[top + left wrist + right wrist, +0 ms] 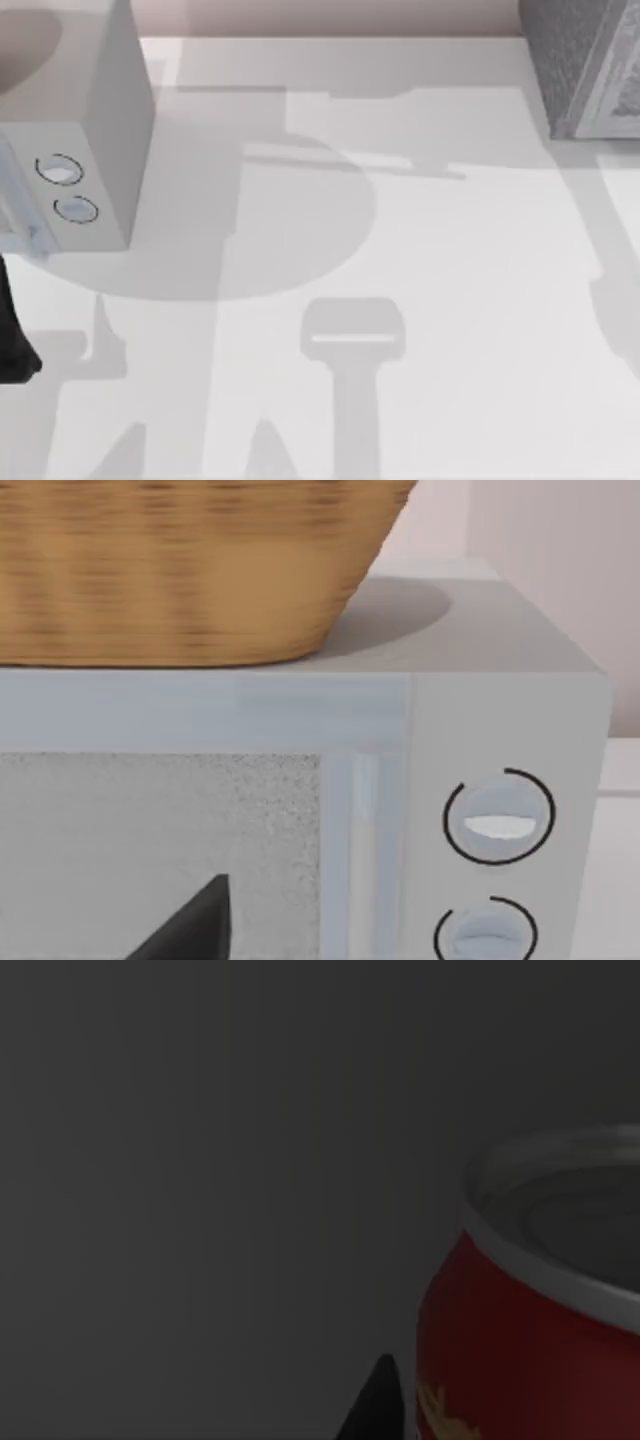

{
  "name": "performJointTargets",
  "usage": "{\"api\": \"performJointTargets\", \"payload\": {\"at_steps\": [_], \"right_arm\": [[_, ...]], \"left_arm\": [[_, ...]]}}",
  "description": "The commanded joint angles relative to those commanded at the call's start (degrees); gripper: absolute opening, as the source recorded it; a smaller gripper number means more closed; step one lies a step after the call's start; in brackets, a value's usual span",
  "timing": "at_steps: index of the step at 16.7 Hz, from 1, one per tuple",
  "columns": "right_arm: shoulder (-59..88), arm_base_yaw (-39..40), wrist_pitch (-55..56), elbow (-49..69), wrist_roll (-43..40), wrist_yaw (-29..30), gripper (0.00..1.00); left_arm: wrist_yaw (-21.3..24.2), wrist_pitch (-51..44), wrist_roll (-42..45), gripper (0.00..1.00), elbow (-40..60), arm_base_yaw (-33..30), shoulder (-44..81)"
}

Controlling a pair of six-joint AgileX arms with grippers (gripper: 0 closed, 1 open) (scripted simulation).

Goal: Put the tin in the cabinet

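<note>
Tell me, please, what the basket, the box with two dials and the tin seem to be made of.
The basket looks like woven wicker: tan, with fine horizontal weave lines. The box with two dials looks like smooth, matte pale grey plastic or painted metal; the look leaves that open. The tin looks like metal: a shiny silver rim and top above a glossy red printed wall.

The tin (540, 1310) is standing upright against a dark grey surface in the right wrist view, showing its red side and silver rimmed top; the cabinet (590, 65), dark grey and speckled, is sitting at the table's far right corner.
</note>
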Motion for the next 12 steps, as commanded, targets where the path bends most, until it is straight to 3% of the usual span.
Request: {"api": "performJointTargets", "payload": {"at_steps": [9,12], "right_arm": [[4.6,-0.8,-1.7,6.0,-0.1,-0.6,0.0],[4.6,-0.8,-1.7,6.0,-0.1,-0.6,0.23]], "left_arm": [[0.0,0.0,0.0,1.0,0.0,0.0,0.0],[0.0,0.0,0.0,1.0,0.0,0.0,0.0]]}}
